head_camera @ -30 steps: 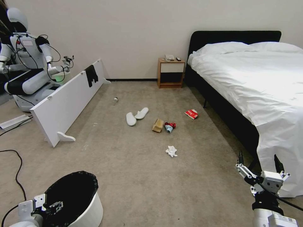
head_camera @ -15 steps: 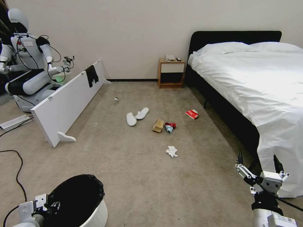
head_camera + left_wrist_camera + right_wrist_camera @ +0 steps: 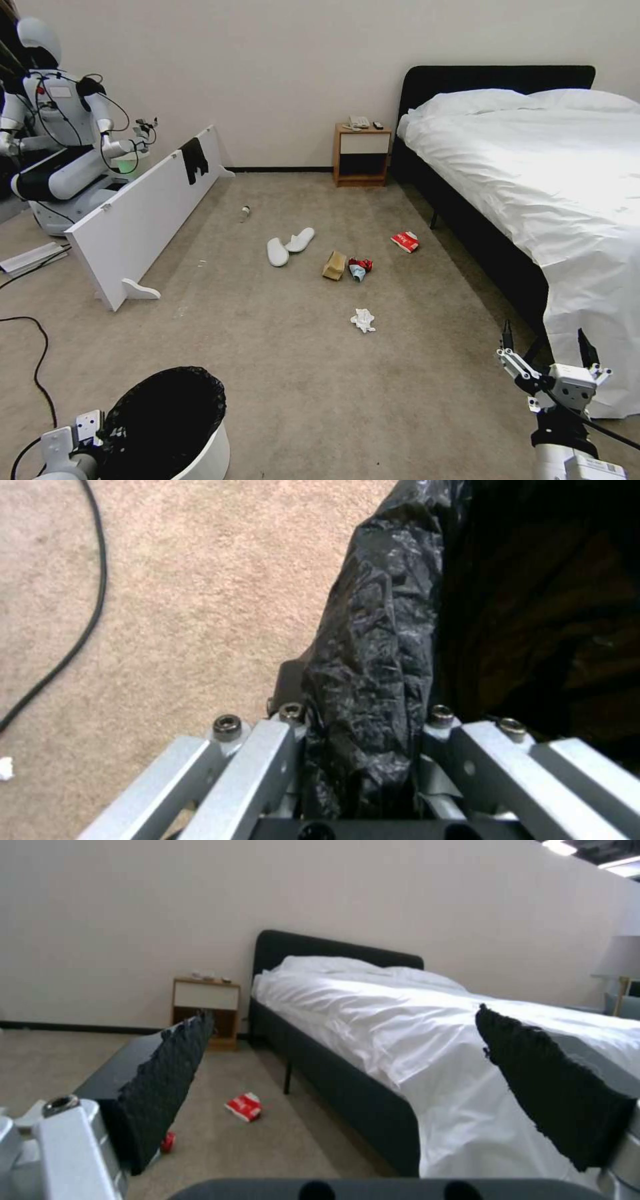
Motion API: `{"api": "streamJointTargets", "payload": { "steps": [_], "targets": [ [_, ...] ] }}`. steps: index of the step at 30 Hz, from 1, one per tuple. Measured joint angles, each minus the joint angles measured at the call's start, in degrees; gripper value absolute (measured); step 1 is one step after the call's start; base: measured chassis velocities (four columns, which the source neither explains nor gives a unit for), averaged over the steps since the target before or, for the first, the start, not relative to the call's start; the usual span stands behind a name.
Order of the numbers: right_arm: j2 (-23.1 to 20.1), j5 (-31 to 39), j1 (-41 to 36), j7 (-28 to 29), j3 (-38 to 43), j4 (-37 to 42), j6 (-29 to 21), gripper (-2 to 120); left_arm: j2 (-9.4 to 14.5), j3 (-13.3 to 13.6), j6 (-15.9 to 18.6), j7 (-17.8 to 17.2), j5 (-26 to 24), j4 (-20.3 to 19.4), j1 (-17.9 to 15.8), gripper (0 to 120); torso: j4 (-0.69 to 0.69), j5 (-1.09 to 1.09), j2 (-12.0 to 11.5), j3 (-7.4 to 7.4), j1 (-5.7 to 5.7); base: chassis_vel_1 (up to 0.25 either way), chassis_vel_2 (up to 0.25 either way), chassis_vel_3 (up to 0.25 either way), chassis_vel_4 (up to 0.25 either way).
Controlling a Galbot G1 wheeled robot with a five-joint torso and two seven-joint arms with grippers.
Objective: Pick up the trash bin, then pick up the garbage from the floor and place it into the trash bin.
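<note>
The trash bin [image 3: 203, 453], white with a black bag [image 3: 163, 417], is at the bottom left of the head view. My left gripper [image 3: 100, 433] is shut on its bag-covered rim [image 3: 373, 680], one finger inside and one outside. The garbage lies on the carpet ahead: a crumpled tissue [image 3: 363, 320], a brown paper bag [image 3: 333, 265], red and blue wrappers [image 3: 359, 268], a red packet [image 3: 405, 241], white slippers [image 3: 289, 245] and a small bottle [image 3: 245, 213]. My right gripper [image 3: 544, 333] is open and holds nothing, low at the right beside the bed. The red packet [image 3: 244, 1106] lies beyond its pads [image 3: 167, 1075].
A bed [image 3: 533, 167] with white sheets runs along the right, with a nightstand [image 3: 361, 155] at the wall. A white board [image 3: 140, 213] with a black cloth [image 3: 193, 159] lies at the left, another robot [image 3: 60, 133] behind it. A black cable [image 3: 37, 360] crosses the floor near the bin.
The bin, held by my left gripper, has moved mainly right in the head view. My right gripper has not moved. The litter has not moved.
</note>
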Motion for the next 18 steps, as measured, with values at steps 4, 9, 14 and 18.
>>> {"api": "streamJointTargets", "payload": {
  "steps": [4,9,14,18],
  "targets": [
    [-0.2,0.1,-0.1,0.0,0.1,0.1,0.0,100,-1.2,-0.5,0.2,-0.8,-0.8,-2.0,0.4,8,0.00,-0.02,0.0,0.00,0.00,0.000,0.000,0.000,0.000],
    [-0.4,0.3,-0.2,0.1,0.2,0.3,0.0,100,-2.8,-1.2,0.4,-1.9,-2.4,-3.9,0.7,4,-0.01,-0.01,0.0,0.01,0.01,0.000,0.000,0.000,0.000],
    [-0.7,0.5,-0.3,0.2,0.5,0.3,0.1,100,-3.8,-1.9,0.8,-3.4,-4.9,-7.1,1.2,4,-0.02,-0.04,0.0,0.02,0.01,0.000,0.000,0.000,0.000],
    [-0.8,0.4,-0.6,0.2,0.6,0.4,0.5,100,-3.6,-2.7,0.8,-5.3,-7.3,-12.0,1.6,3,-0.02,0.05,0.0,0.01,0.01,0.000,0.000,0.000,0.000]
  ]
}}
